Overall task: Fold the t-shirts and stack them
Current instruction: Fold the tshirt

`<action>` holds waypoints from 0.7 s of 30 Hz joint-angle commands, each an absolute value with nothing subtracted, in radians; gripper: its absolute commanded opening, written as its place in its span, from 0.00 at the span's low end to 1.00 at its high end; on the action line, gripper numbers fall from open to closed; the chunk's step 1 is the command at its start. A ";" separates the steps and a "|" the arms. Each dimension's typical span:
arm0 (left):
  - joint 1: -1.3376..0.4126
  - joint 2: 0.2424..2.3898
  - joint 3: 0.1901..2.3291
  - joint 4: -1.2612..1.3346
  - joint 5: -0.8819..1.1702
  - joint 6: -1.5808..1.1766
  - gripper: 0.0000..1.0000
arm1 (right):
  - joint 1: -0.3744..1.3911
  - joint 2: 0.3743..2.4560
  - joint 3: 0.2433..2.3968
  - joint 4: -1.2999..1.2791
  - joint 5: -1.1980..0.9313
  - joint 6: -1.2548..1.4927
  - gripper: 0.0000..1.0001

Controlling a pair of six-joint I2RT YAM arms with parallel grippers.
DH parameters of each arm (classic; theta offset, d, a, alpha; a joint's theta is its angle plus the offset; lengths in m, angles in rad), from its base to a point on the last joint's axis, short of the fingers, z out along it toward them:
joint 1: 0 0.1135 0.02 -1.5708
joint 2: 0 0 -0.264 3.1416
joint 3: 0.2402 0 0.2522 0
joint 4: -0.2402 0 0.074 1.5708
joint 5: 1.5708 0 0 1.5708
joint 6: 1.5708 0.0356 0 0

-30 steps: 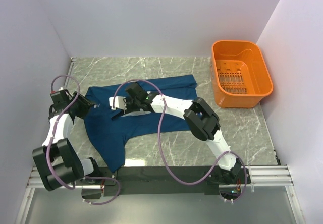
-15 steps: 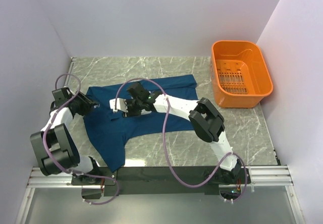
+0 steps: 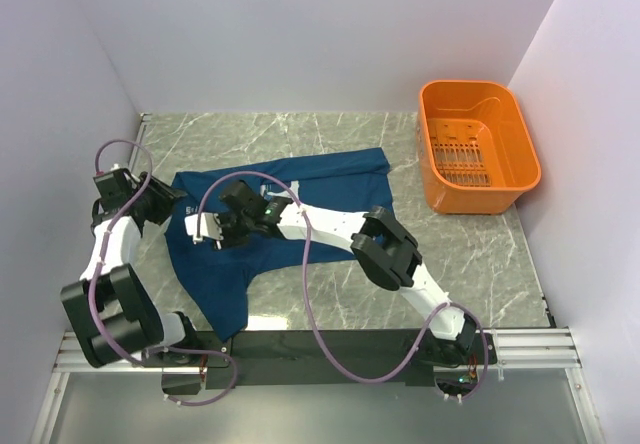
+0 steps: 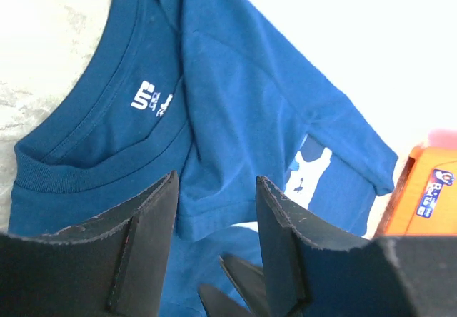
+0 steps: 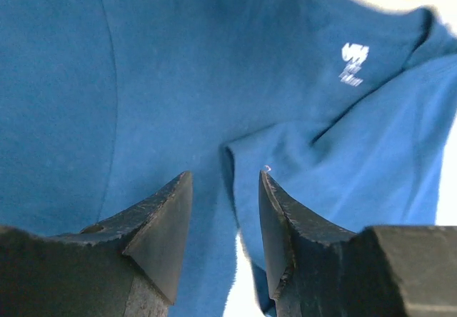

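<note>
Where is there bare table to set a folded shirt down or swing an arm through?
Free: the far strip of table between the back wall and the t-shirt, and the near-right corner in front of the basket. Crowded: the left side, where the left gripper and right gripper sit open at the collar end.

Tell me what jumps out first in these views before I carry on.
A dark blue t-shirt sprawls rumpled across the middle of the marble table. Two open grippers crowd its left end: the left gripper by the collar, the right gripper stretched across over the cloth. A bright orange basket stands at the far right corner.
</note>
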State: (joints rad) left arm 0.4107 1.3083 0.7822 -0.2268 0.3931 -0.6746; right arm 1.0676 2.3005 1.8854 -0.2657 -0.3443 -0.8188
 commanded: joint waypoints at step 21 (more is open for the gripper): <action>0.429 1.204 0.741 -0.238 0.390 -0.673 0.53 | 1.058 2.418 2.029 -0.285 -0.273 -0.818 0.40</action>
State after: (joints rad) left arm 0.4240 1.2304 0.7494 -0.2523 0.3866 -0.6743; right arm 1.0561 2.3959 1.9831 -0.2798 -0.2794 -0.8158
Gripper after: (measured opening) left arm 0.529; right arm 0.401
